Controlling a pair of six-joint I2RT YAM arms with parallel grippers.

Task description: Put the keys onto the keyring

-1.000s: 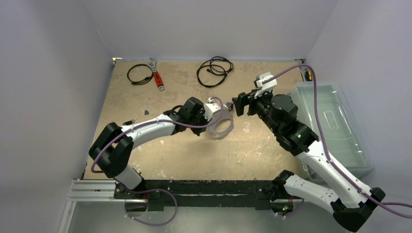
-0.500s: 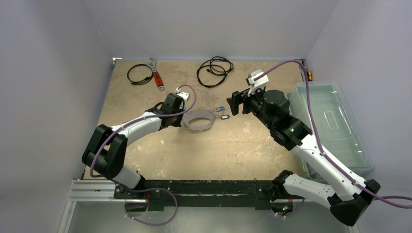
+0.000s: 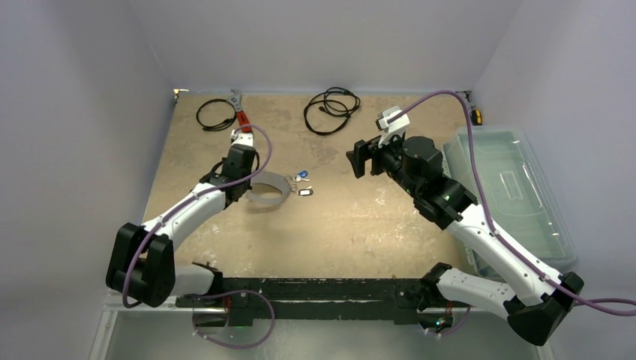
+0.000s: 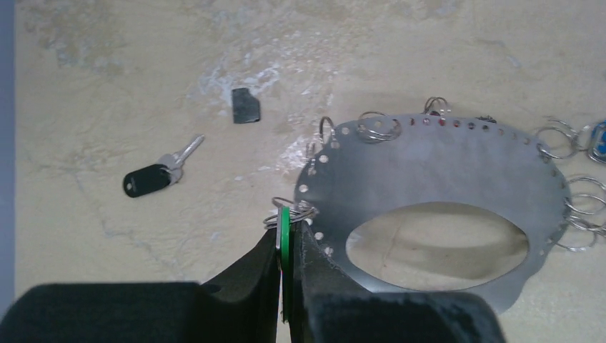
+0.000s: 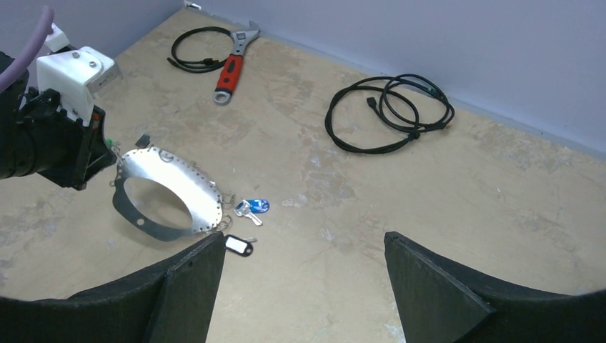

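Observation:
My left gripper point(image 4: 288, 218) is shut on a green key tag point(image 4: 284, 232), held edge-on, whose wire loop meets the rim of the keyring point(image 4: 436, 161). The keyring point(image 3: 268, 198), a flat grey plate with an oval hole, lies left of centre beside the left gripper point(image 3: 250, 182). Wire loops hang along its edge. A blue-tagged key point(image 5: 254, 207) and a dark tag with a white label point(image 5: 238, 245) lie just right of the keyring point(image 5: 179, 175). Another dark-tagged key point(image 4: 151, 179) lies on its far side. My right gripper point(image 5: 304, 250) hangs open and empty, well right of these keys.
A red-handled wrench point(image 3: 241, 116) and a black cable point(image 3: 216, 114) lie at the back left. A second coiled cable point(image 3: 331, 109) lies at the back centre. A clear plastic bin point(image 3: 510, 187) stands along the right edge. A small dark scrap point(image 4: 246, 106) sits near the ring.
The left arm has swung back to the left, taking the keyring with it from the table's middle. The right gripper has shifted slightly left and stayed open.

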